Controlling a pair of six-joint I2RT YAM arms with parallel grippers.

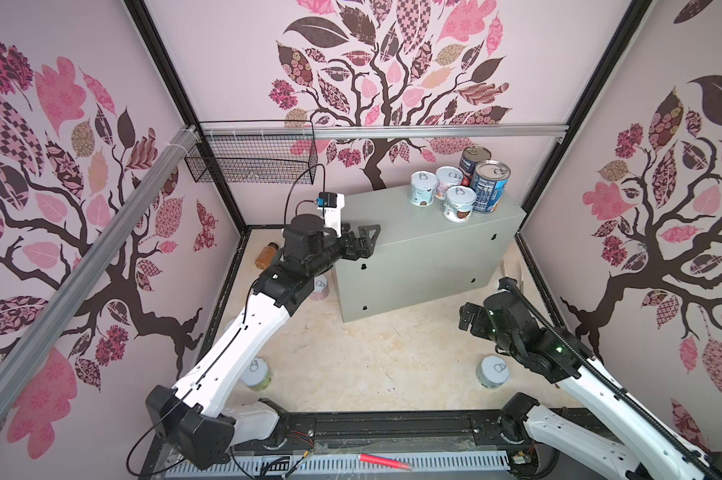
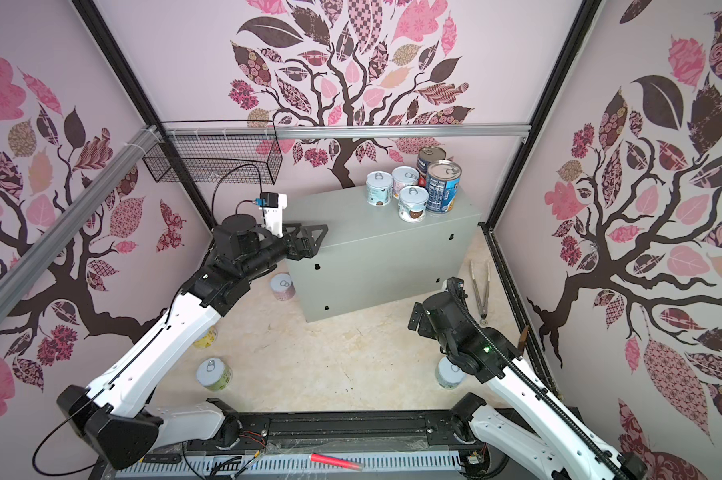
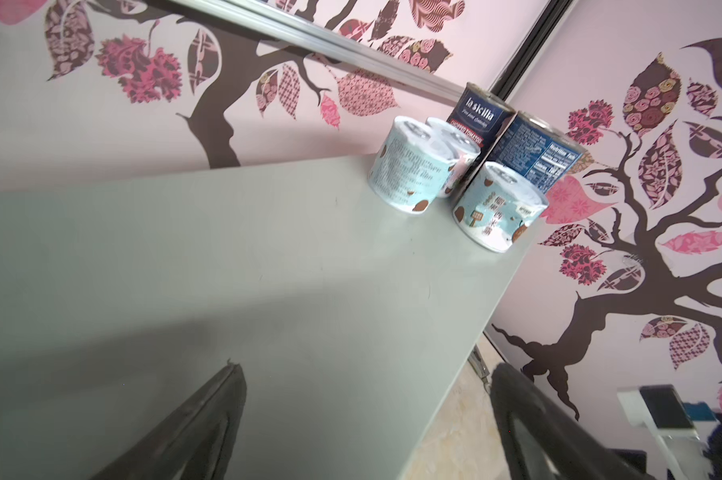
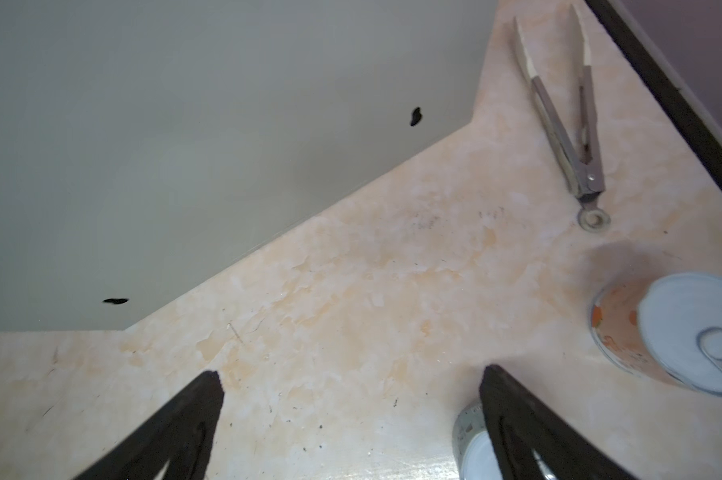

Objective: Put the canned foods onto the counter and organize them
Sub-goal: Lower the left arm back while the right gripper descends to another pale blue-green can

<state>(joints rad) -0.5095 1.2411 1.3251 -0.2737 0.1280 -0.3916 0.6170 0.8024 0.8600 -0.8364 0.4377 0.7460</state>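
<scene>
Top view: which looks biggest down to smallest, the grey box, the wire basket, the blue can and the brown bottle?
1. grey box
2. wire basket
3. blue can
4. brown bottle
The bottle sits down on the floor, farther from the camera than the can, so the last two are unsure.

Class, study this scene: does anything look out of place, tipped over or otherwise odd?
Two stray things do not belong: metal tongs lie on the floor beside the grey box, and an amber bottle seems to lie on its side in the far left corner. The cans on the box stand upright.
</scene>
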